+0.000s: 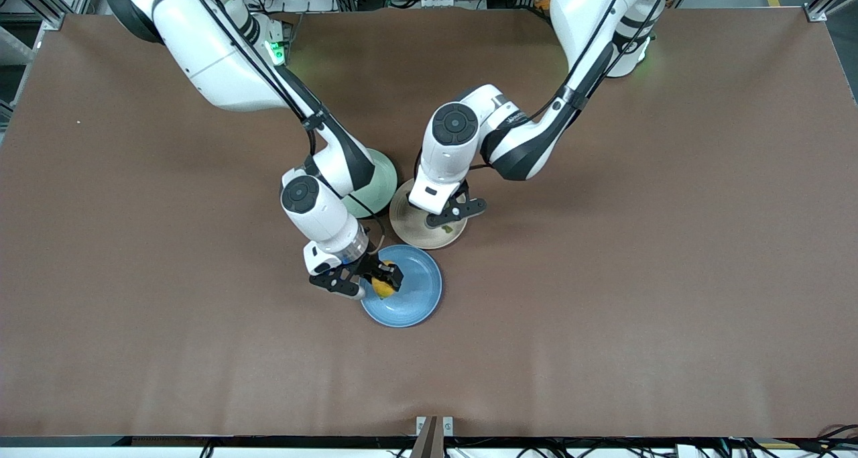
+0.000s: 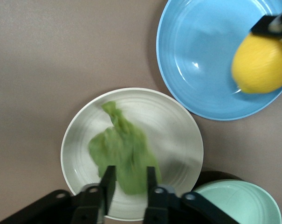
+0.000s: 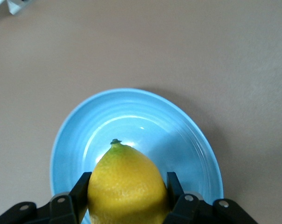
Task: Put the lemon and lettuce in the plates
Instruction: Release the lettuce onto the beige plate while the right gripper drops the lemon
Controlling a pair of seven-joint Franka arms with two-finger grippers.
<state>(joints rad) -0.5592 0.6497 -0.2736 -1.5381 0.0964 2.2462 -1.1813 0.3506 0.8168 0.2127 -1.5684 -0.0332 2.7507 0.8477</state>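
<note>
The lemon (image 1: 383, 285) is yellow and sits between the fingers of my right gripper (image 1: 373, 280), which is shut on it just over the light blue plate (image 1: 417, 298). In the right wrist view the lemon (image 3: 127, 186) fills the gripper (image 3: 127, 179) above the blue plate (image 3: 187, 140). The green lettuce (image 2: 122, 156) lies on the beige plate (image 2: 178, 135). My left gripper (image 2: 130, 175) is open just above the leaf, a finger on each side of it. In the front view the left gripper (image 1: 448, 218) hides most of the lettuce (image 1: 445, 229) on the beige plate (image 1: 404, 216).
A pale mint-green plate (image 1: 383, 180) stands beside the beige plate, partly under the right arm; it also shows in the left wrist view (image 2: 238, 205). The three plates stand close together mid-table. Brown table surface (image 1: 637, 277) spreads all round them.
</note>
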